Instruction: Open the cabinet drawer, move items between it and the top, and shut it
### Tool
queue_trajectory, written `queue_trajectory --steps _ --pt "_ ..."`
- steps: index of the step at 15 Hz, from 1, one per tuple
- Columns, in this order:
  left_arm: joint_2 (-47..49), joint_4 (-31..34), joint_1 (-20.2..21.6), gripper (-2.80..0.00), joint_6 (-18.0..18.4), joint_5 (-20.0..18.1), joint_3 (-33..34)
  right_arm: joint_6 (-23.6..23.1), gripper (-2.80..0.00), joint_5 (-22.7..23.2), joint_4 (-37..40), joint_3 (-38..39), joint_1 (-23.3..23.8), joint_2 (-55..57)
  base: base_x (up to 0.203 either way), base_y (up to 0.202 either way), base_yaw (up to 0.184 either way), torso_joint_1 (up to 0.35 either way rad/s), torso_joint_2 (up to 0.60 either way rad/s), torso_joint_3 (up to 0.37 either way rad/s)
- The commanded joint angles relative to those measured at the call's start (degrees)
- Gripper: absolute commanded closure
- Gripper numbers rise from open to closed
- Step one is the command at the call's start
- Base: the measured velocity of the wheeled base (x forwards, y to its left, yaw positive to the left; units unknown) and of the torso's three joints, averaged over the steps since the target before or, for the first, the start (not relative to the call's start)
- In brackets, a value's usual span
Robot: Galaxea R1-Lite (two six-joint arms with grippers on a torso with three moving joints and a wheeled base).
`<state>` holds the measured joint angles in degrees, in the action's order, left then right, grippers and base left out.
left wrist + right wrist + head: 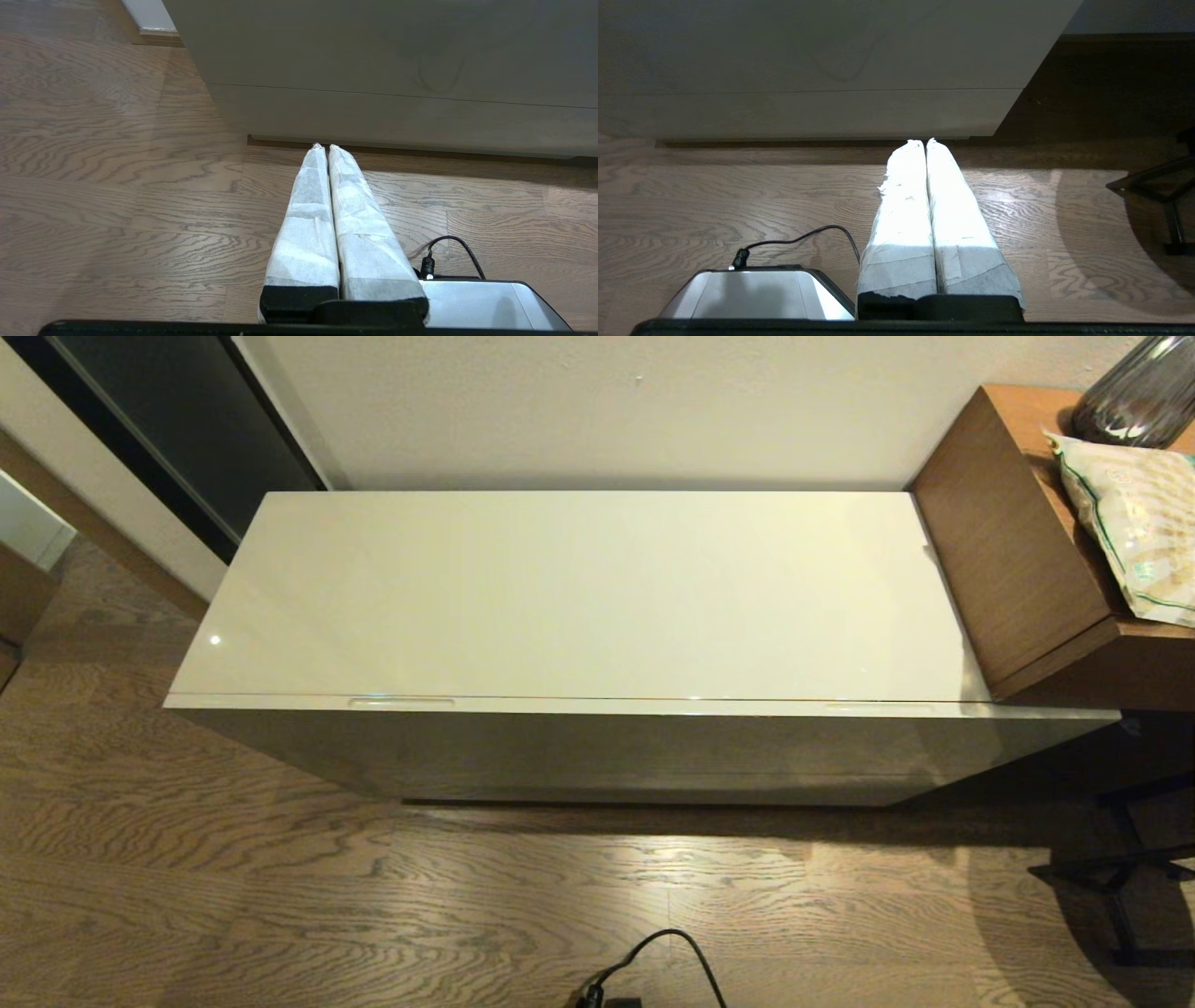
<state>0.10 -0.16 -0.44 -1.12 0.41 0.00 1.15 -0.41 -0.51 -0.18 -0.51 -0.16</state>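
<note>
Drawer (644, 707) flush under top (579, 593), long axis left-to-right.

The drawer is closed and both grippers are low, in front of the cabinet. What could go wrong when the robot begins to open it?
1. The cabinet drawer offers only two narrow slots on its glossy front edge; a fingertip may slip out.
2. The left gripper and right gripper are shut near the floor; rising, they might strike the cabinet front.
3. The brown side table stands against the cabinet's right end and could crowd the right arm.
</note>
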Motion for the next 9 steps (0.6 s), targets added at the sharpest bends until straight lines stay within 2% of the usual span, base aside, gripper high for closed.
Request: queue_trajectory --steps 1,9 --pt "-0.01 -0.02 0.00 0.00 -0.02 0.02 0.00 0.08 0.00 -0.02 -0.02 0.01 -0.02 0.16 0.000 0.000 0.000 0.000 0.00 0.000" --pt "-0.01 -0.02 0.00 0.00 -0.02 0.02 0.00 0.24 0.00 -0.11 0.38 -0.06 -0.02 0.16 0.000 0.000 0.000 0.000 0.00 0.000"
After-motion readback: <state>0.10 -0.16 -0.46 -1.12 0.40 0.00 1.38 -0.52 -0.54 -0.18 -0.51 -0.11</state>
